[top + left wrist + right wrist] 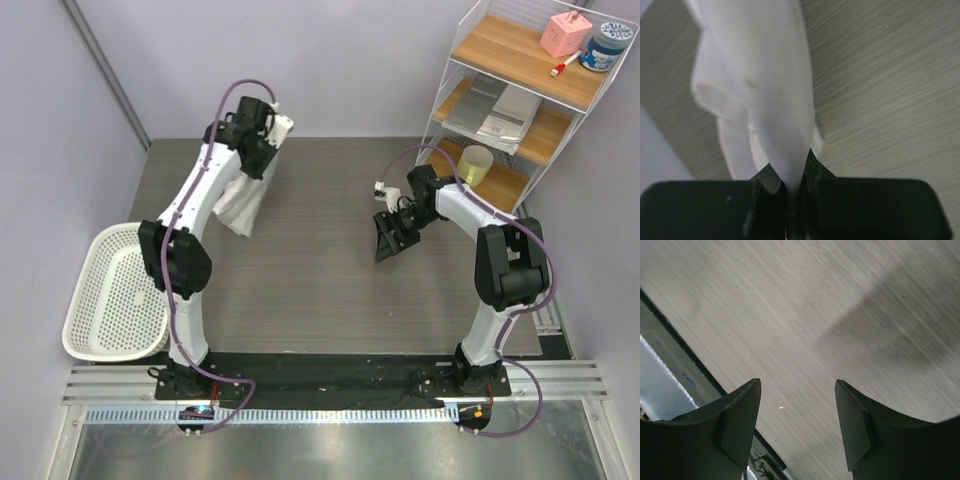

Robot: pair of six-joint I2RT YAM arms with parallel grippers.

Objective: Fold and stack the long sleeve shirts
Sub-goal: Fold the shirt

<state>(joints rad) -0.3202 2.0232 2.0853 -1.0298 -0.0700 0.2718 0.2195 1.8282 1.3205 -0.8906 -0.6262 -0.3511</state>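
The long sleeve shirt [243, 205] hangs limp from the left tool [790, 172], over the table's [320, 300] far left. We judge it light, soft and slippery. The left tool is clenched on a bunched edge. The right tool [797, 390] is spread and empty. We would pinch a free hem.

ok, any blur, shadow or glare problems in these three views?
Top view: sharp, evenly lit, mild sheen on the metal strip along the bottom. Left wrist: shirt washed out and soft close to the lens, table grain crisp. Right wrist: table grain smeared, a dark shadow upper right; fingers sharp.
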